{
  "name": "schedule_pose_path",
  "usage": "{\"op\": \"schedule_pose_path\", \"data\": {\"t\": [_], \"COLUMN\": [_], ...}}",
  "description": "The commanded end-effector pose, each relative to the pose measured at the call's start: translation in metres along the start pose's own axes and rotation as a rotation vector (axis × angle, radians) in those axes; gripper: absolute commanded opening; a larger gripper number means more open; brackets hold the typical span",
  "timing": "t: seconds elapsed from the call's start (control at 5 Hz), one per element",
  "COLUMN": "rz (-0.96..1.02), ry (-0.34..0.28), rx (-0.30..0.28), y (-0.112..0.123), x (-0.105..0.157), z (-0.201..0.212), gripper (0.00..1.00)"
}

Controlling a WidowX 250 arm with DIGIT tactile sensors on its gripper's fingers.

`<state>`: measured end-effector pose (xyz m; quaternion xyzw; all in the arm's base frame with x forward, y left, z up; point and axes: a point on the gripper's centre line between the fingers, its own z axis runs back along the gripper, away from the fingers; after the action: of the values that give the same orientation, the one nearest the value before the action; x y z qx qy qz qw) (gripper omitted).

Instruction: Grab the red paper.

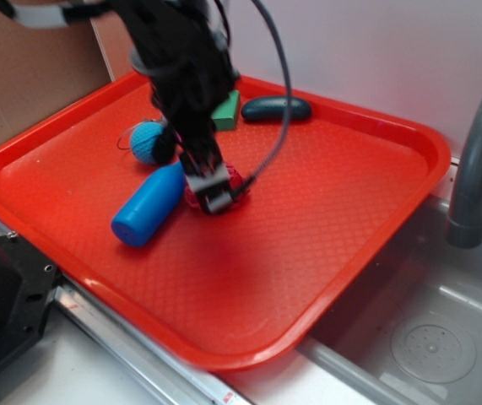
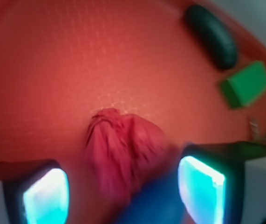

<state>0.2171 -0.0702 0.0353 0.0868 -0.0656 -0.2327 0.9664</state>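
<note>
Gripper down over the red paper, fingers either side, not yet closed on it.

From where I stand, nearest in the wrist view are the two fingertips [image 2: 46, 196], spread apart with the gripper [image 2: 123, 191] straddling the red paper [image 2: 123, 156]; no pad looks to be pressing it, though the blur makes contact hard to judge. The wad lies on the orange-red tray [image 1: 325, 219], just beside the blue cylinder [image 1: 148, 205]. It seems longer than wide, its pinched, twisted end pointing away from the gripper toward the open tray. I would say the approach is done and the next move calls for closing squarely across the wad's middle without catching the cylinder. Farther off sit the blue yarn ball [image 1: 146, 141], green block [image 2: 245, 84] and dark oval object [image 2: 213, 36].
</note>
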Motion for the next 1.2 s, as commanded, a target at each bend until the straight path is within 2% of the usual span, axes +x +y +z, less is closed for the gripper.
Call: {"op": "schedule_pose_path", "data": {"t": [0.0,0.2,0.4,0.6,0.8,1.0], "rz": [0.036,0.109,0.216,0.311,0.503,0.508], "ry": [0.008,0.035,0.003,-0.055,-0.05,-0.125], "rx": [-0.078,-0.097,-0.163,-0.239,-0.215,-0.289], "y": [0.012,0.025,0.049,0.072,0.092,0.108], "x": [0.026,0.022,0.019,0.013,-0.008,-0.024], "z": [-0.035,-0.01,0.035,0.08,0.129,0.168], "gripper": [0.0,0.0,0.0,0.0,0.0,0.0]}}
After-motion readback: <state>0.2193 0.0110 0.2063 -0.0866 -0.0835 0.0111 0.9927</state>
